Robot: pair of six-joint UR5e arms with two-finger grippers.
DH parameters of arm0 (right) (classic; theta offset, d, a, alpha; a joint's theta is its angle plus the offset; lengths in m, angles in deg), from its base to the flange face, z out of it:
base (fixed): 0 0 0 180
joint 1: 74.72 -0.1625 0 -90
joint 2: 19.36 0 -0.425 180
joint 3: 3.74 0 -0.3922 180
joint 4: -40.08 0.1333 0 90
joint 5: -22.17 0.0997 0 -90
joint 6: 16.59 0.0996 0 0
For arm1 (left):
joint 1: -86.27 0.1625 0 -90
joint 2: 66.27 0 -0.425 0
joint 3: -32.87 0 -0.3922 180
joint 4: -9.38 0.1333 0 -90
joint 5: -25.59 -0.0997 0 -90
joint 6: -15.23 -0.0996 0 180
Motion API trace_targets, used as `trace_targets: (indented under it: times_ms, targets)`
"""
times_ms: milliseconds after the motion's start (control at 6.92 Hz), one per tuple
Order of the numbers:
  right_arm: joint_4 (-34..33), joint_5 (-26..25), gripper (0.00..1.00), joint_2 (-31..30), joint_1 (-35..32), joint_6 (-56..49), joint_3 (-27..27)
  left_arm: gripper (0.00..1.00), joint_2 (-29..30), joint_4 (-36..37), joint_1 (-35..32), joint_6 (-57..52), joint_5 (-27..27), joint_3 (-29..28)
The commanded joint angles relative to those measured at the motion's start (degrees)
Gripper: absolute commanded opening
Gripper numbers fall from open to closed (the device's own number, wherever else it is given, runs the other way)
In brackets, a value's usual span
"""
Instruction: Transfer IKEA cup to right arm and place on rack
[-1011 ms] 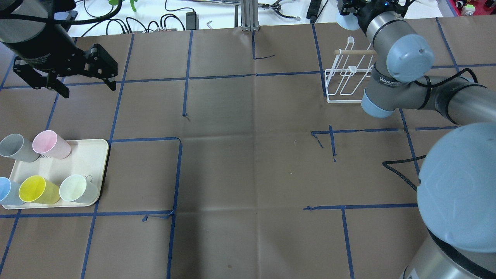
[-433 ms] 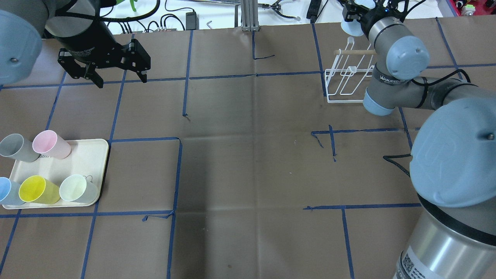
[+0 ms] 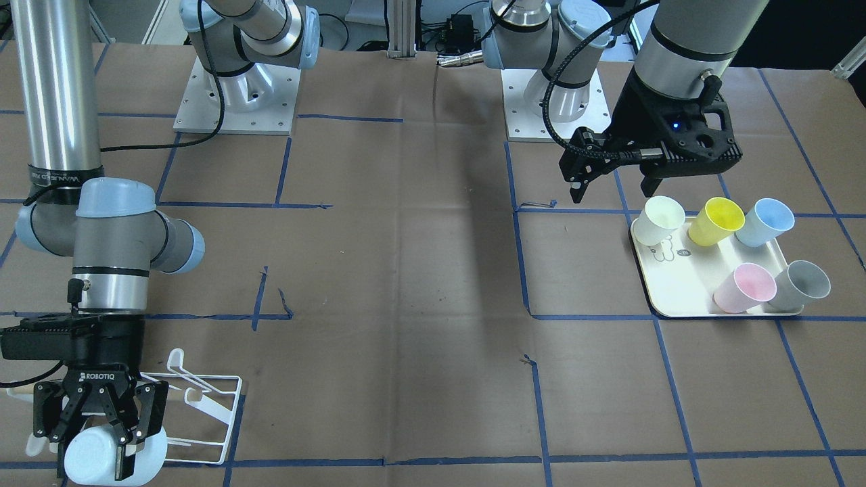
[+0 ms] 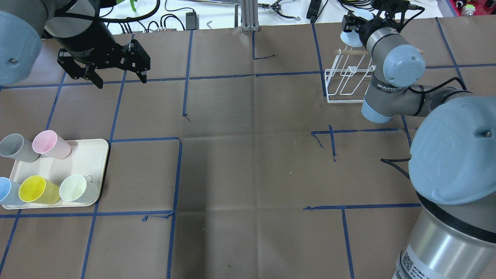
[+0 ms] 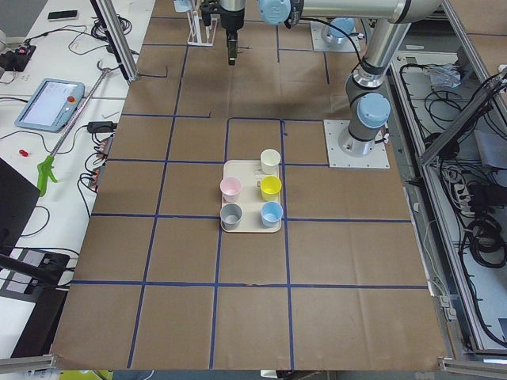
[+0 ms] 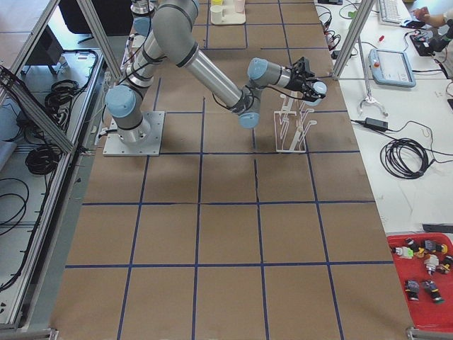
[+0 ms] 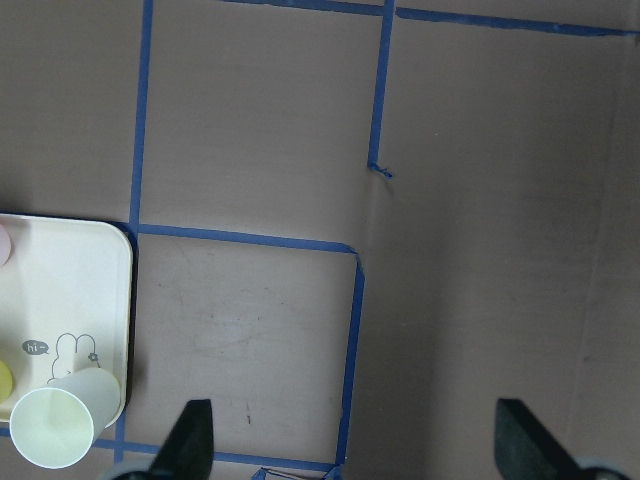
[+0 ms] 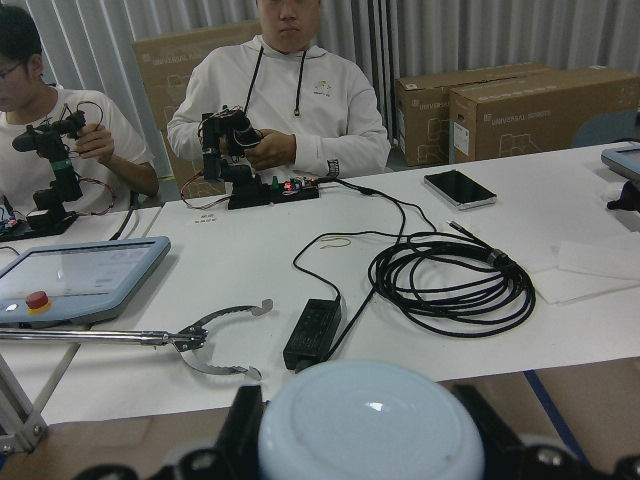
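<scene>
Cup [image 3: 95,461] first: I see it, pale blue, pinched tight in my right claw [image 3: 101,446] at the lower left of the front view, its bottom end facing the camera. It is just beside the white rack [image 3: 210,406], and I cannot tell if it touches a prong. My left claw [image 3: 612,191] hangs wide open with nothing in it at the upper right, up the frame from the cream tray [image 3: 683,301], where a yellow cup [image 3: 717,220] and four others sit.
</scene>
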Motion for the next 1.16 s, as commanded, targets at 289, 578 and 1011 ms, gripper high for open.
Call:
trace_targets:
  times_ms: [289,578,1011]
  targets:
    - [0.43,-0.28,1.0,-0.12,-0.8,0.18,-0.51,0.99,-2.6,-0.86,5.97,-8.13,-0.47,2.51]
    - [0.52,-0.19,1.0,-1.17,-1.94,0.26,-0.07,0.99,-8.65,-0.69,15.87,-19.27,-0.82,11.35]
    - [6.29,0.25,1.0,-8.88,-2.82,1.06,-0.42,0.99,-13.25,1.75,28.72,-33.96,-0.64,24.63]
